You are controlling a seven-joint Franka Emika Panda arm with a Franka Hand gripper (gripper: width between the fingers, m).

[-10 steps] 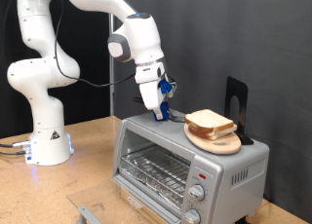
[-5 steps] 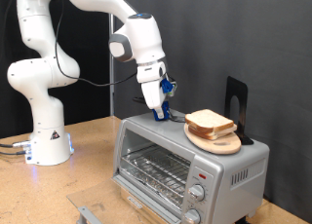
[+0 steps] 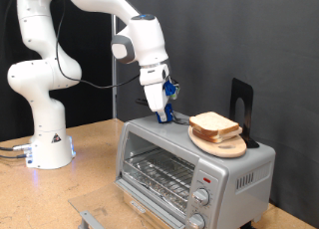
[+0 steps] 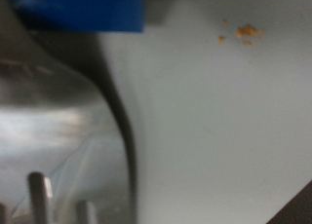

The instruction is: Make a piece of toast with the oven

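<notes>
The silver toaster oven (image 3: 242, 167) stands on the wooden table at the exterior view's right, its wire rack (image 3: 159, 172) showing through the front. Two pale bread slices (image 3: 213, 122) lie stacked on a round light-wood plate (image 3: 223, 146) on the oven's top. My gripper (image 3: 164, 114) points down at the oven's top, just to the exterior view's left of the bread and apart from it. In the wrist view, a blue finger part (image 4: 88, 8) hangs over the blurred grey oven top (image 4: 214, 136), and no bread shows between the fingers.
A black stand (image 3: 242, 102) rises behind the plate. The arm's white base (image 3: 45, 139) stands at the exterior view's left on the table. A grey bar (image 3: 88, 218) lies low in front of the oven. A few crumbs (image 4: 242, 32) lie on the oven top.
</notes>
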